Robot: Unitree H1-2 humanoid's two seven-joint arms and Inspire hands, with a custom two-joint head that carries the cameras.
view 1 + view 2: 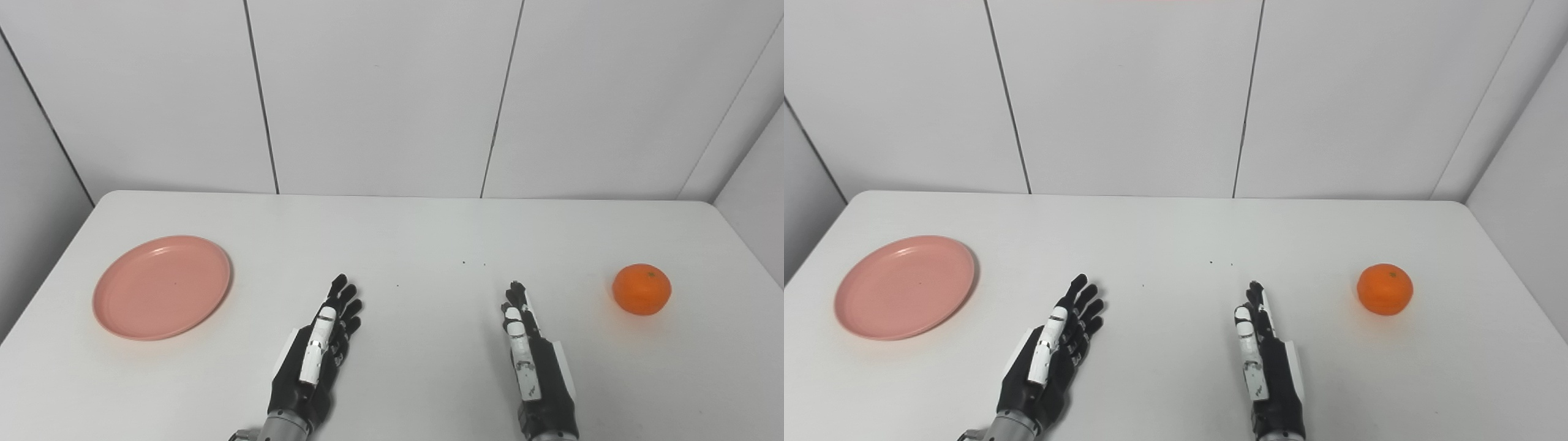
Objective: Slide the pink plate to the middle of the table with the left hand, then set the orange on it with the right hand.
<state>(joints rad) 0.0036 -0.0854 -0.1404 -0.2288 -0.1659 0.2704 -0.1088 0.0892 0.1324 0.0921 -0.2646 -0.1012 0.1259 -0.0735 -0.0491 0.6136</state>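
Note:
A round pink plate (162,286) lies flat on the left part of the white table (392,226), empty. An orange (641,289) sits on the table at the right. My left hand (318,349) is open, fingers stretched forward, low over the table near the front, to the right of the plate and apart from it. My right hand (531,358) is open too, fingers straight and pointing away, left of the orange with a clear gap. Neither hand holds anything.
White wall panels (380,92) stand behind the table's far edge. A few small dark specks (463,263) lie on the table between the hands. The table's left and right edges run close to the plate and the orange.

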